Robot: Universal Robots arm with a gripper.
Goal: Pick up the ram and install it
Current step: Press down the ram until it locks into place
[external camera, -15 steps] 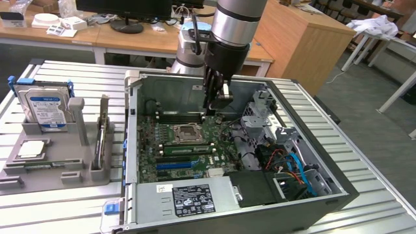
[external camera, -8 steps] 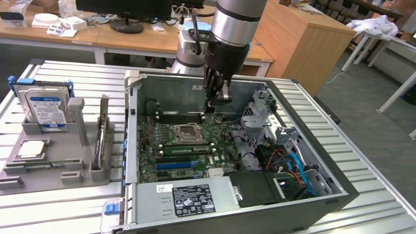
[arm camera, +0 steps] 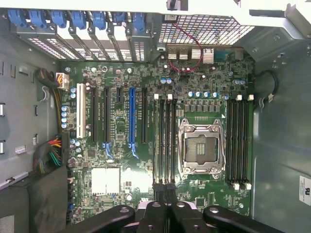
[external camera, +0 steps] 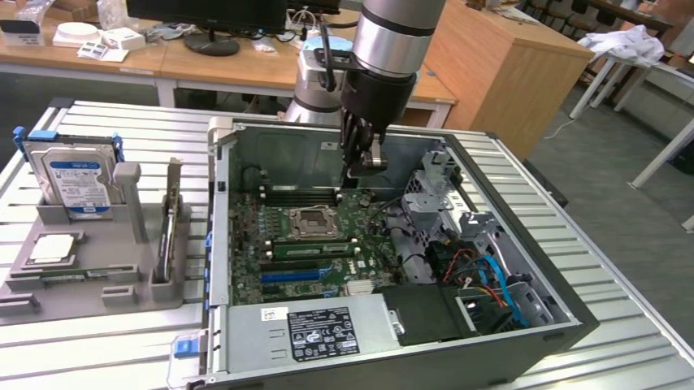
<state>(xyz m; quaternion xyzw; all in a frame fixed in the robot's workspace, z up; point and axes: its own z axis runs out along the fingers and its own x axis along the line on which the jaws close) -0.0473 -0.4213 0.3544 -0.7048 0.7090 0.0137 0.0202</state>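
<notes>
The ram [external camera: 314, 248] is a slim green stick standing on edge in a memory slot just in front of the CPU socket [external camera: 314, 219], inside the open computer case. In the wrist view it shows edge-on as a thin strip [arm camera: 164, 141] among the slots beside the socket [arm camera: 201, 145]. My gripper [external camera: 366, 161] hangs above the motherboard near the case's back wall, well clear of the ram. Its black fingertips [arm camera: 156, 187] sit close together with nothing visible between them, in line with the ram's slot.
On the exterior view's left, a grey holder tray [external camera: 97, 280] carries a silver hard drive [external camera: 71, 175], a dark expansion card [external camera: 171, 219] and a CPU [external camera: 52, 248]. The power supply [external camera: 314, 329], cables [external camera: 488, 280] and a drive cage [external camera: 440, 187] crowd the case.
</notes>
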